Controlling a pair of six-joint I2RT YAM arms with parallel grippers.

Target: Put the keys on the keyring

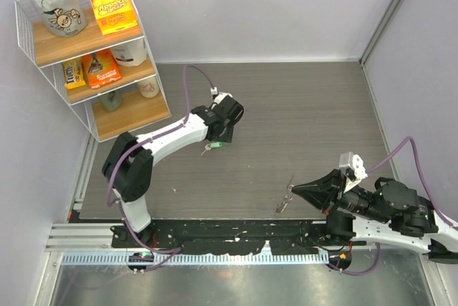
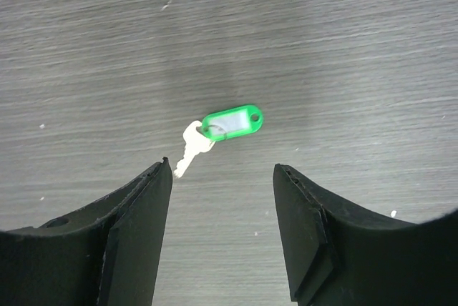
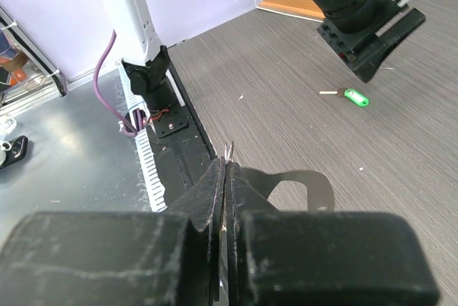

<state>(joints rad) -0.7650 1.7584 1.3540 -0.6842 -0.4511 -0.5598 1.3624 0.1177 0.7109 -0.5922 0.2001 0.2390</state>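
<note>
Keys (image 2: 192,147): one small silver key, joined to a bright green tag (image 2: 232,121) with a white insert, is laid flat on the grey wood-grain table (image 1: 300,120). It is located left of centre, directly below the left gripper (image 2: 222,170), and is touched by neither finger.
Left gripper: the jaws are held apart above the table with nothing between them. The key is seen just beyond the fingertips in the left wrist view.
Keyring (image 1: 286,193): a thin silvery strip is seen at the tip of the right gripper (image 1: 295,187), near the table's front edge and well apart from the key.
Right gripper: the fingers are pressed together on the keyring, with a sliver of metal protruding between them.
Wire shelf rack (image 1: 93,56): stocked with packaged goods, it is noted at the far left corner.
</note>
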